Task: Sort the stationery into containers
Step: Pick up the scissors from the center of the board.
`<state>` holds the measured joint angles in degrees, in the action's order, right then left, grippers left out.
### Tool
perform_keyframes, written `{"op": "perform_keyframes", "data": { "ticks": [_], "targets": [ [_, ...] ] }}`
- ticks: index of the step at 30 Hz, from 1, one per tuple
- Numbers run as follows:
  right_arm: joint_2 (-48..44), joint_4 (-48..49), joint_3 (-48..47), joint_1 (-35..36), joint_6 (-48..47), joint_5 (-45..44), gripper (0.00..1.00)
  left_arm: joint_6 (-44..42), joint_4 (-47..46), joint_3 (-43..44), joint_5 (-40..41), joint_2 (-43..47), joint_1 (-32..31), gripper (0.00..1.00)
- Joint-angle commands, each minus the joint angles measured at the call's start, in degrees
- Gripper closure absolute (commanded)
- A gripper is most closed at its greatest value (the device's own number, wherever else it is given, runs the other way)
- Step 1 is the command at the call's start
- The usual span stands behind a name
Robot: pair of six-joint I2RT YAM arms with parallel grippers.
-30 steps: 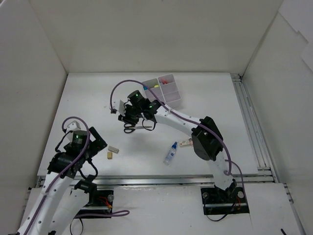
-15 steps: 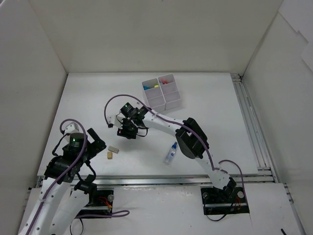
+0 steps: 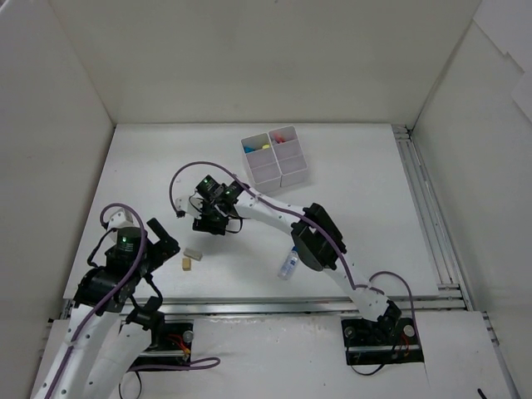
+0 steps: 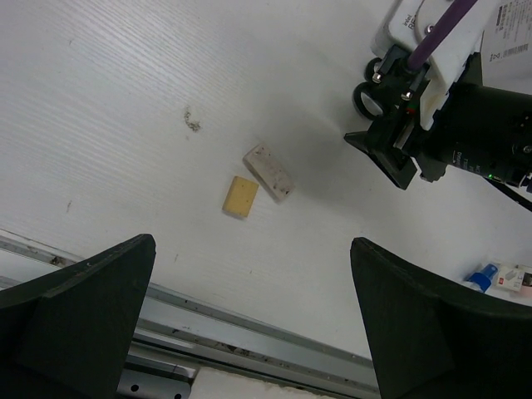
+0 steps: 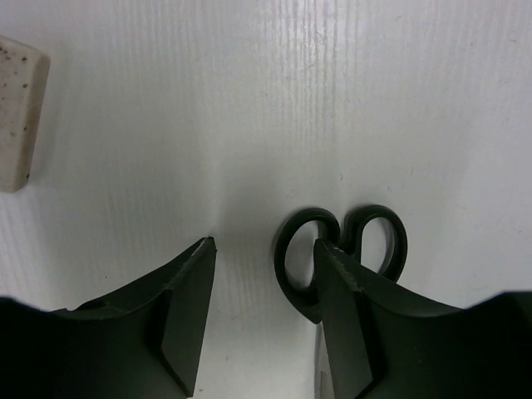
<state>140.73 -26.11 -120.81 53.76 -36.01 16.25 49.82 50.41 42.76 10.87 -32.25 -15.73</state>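
Moved over the scissors, my right claw has spread apart so one handle loop sits partly inside, ready for gripping.

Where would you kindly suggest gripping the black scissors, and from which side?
I'd grip across the two handle loops of the scissors, coming straight down: they lie flat on the table, loops side by side. The blades are partly hidden.

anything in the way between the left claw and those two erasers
Nothing visible. The left claw is open, and only bare table lies between it and the beige eraser and white eraser. The right claw is farther off, not between them.
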Motion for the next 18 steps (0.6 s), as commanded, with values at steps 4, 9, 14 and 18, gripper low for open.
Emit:
{"op": "perform_keyframes", "data": {
  "ticks": [4,9,14,18],
  "targets": [
    [1.7,-3.2,-3.0,-0.7,-0.4,0.4,0.64,-0.3,-0.7,2.2,2.0,-1.5,0.3,0.01],
    [0.2,-3.3,-1.8,-0.8,-0.3,2.7,0.94,-0.3,-0.8,2.5,2.3,-1.9,0.3,0.01],
    [-4.0,-3.2,-0.6,-0.9,-0.7,7.2,1.0,-0.4,-0.9,2.6,2.3,-2.1,0.3,0.01],
    [-9.1,1.8,2.9,-0.9,0.0,9.3,1.0,-0.4,-0.9,2.8,2.2,-1.9,0.3,0.01]
  ]
}}
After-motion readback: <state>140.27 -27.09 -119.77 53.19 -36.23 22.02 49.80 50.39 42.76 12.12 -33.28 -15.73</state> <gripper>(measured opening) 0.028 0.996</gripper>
